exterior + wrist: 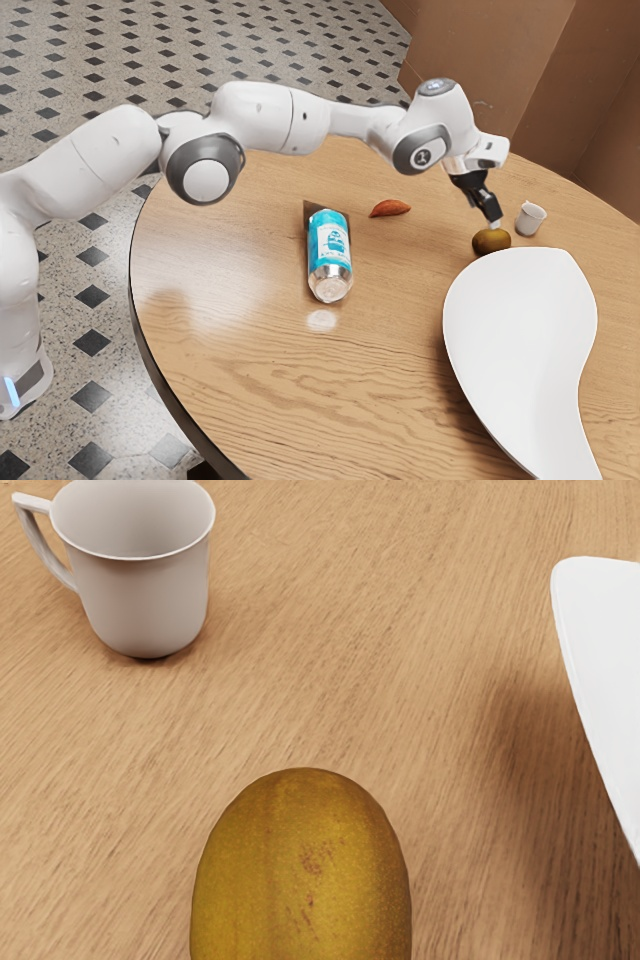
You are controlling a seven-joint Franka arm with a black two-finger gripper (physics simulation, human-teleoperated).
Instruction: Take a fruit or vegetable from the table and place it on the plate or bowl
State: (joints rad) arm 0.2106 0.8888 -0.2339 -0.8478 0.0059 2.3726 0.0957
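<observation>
A brownish-yellow oval fruit (491,241) lies on the round wooden table (250,330), just beyond the far rim of a large white plate (525,340). My gripper (491,213) hangs straight above the fruit, a short way over its top and apart from it. From the wrist the fruit (302,870) sits right under my hand, with the plate's rim (605,670) off to one side. A reddish sweet potato (389,208) lies on the table further toward the exterior view's left.
A small white cup (530,218) stands upright close to the fruit, on the exterior view's right; from the wrist the cup (135,560) is beyond the fruit. A clear bottle with a blue label (329,254) lies on its side mid-table. Brown walls rise behind the table.
</observation>
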